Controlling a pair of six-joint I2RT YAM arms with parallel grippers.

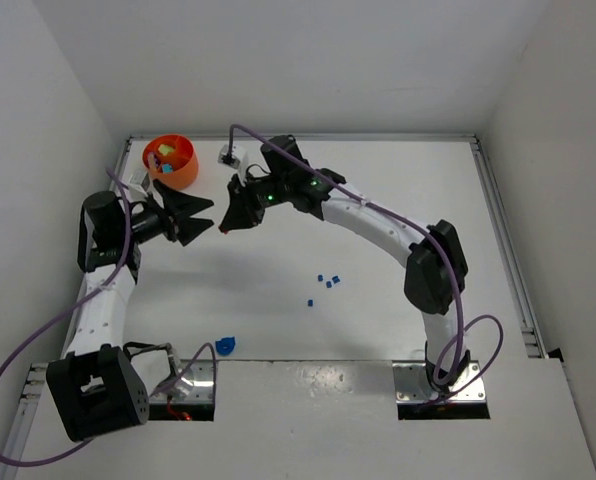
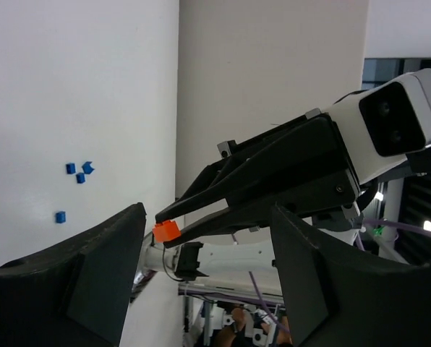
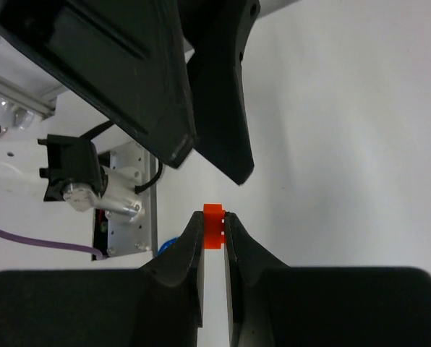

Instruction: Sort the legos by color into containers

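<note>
The right gripper (image 3: 214,233) is clenched on one orange lego (image 3: 214,217), held above the table (image 1: 398,190) with its tips facing the left gripper (image 1: 204,220), whose jaws stand released and spread wide. The orange bowl (image 1: 181,180) sits at 11 o'clock from them; small blue legos (image 1: 327,281) lie loose at 4 o'clock

Our spread left hand (image 1: 211,214) faces our right hand (image 1: 227,225), which pinches a tiny orange plastic lego (image 1: 224,230) near the round orange plastic bowl (image 1: 178,178).
</note>
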